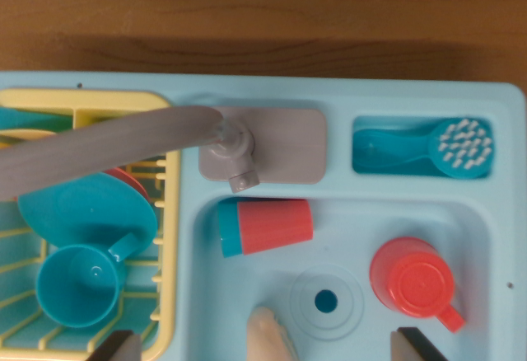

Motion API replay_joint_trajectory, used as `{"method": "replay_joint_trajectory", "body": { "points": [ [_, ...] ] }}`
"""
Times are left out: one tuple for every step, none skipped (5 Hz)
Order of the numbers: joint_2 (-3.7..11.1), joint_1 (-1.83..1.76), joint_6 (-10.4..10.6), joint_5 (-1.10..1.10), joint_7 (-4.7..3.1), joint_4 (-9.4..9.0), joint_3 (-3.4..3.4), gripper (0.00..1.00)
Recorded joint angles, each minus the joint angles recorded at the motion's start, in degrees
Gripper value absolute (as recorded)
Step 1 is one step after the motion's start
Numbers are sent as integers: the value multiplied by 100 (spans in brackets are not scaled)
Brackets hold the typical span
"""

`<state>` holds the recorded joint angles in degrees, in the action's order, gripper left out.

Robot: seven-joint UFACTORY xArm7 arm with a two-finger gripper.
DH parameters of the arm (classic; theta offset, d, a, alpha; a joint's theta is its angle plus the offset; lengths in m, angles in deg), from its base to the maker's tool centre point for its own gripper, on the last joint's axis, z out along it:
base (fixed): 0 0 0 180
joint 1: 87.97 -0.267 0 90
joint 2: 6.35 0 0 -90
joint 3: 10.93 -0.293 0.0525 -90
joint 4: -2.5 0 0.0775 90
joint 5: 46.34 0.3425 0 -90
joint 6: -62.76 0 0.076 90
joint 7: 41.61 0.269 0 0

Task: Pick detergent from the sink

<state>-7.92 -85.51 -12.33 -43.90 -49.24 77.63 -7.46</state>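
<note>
Pale detergent [272,336] at sink [494,237] near edge

A toy kitchen set on a wooden table [263,15]: plastic sink [494,213], faucet [123,142], dish rack [169,213], cups.

Soft, even light fills the frame with no harsh glare. A broad dark shadow band lies on the desk [263,15] along the sink's [494,213] upper edge. The tap [107,142] at left looks blurred, and the whole picture is slightly soft.
</note>
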Motion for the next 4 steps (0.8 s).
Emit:
{"method": "replay_joint_trajectory", "body": {
  "points": [
    [0,0,0,0,0,0,0,0],
    [19,-6,244,35,-156,-243,17,0],
    [19,-6,244,35,-156,-243,17,0],
    [41,-13,510,72,-326,-508,35,0]
  ]
}}
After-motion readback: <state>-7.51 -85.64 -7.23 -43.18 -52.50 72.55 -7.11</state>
